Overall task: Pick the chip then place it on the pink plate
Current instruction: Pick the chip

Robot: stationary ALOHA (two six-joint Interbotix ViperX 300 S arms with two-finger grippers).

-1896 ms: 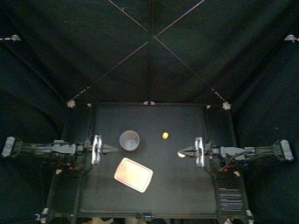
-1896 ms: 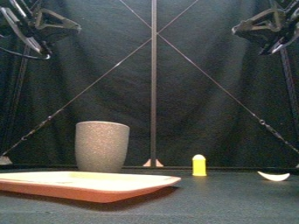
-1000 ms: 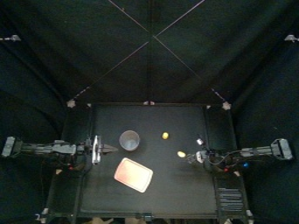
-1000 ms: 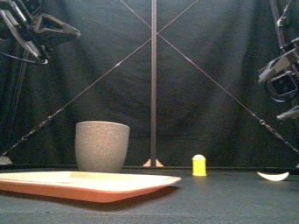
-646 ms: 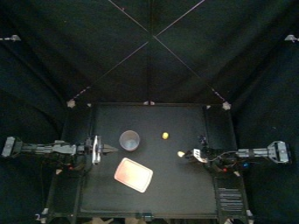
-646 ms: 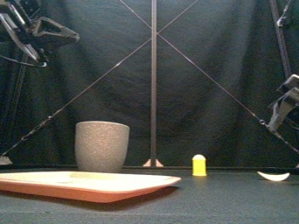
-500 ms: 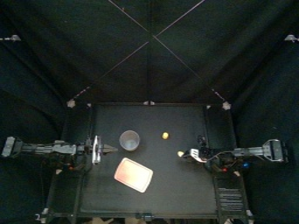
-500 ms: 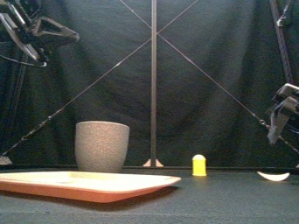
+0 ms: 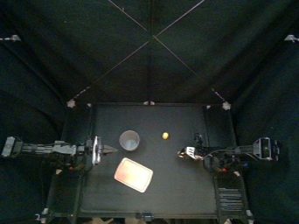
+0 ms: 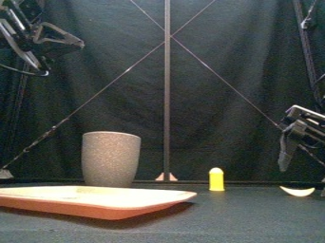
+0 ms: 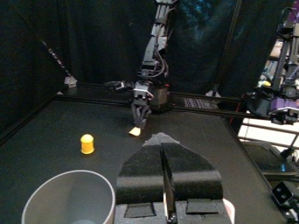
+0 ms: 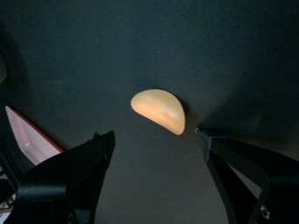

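Pale cream and curved, the chip (image 12: 159,110) is lying on the black desk (image 9: 176,188) toward its right side, well apart from the pink plate (image 9: 135,174), which is sitting flat near the front left. I am holding my right tool (image 12: 155,140) low over the desk, right at the chip, with its two jaws spread wide; in the right wrist view the chip is showing in the gap just past the tips, and neither jaw is touching it. From the front view the same tool (image 10: 287,159) is hanging just above the chip (image 10: 297,191), with a sliver of space between them. In the top view the chip (image 9: 181,154) is peeking out just left of that tool (image 9: 197,156). A tall grey speckled cup (image 9: 129,138) is standing upright behind the plate, and a small yellow toy (image 9: 167,136) is standing to the cup's right, behind the chip and clear of it. A corner of the plate (image 12: 30,131) is also showing at the edge of the right wrist view. My left tool (image 11: 167,156) is resting at the desk's left edge (image 9: 91,150), raised above the surface, its jaws pressed together on nothing, pointing across the desk over the cup (image 11: 70,197) toward the yellow toy (image 11: 86,143) and the chip (image 11: 133,132).
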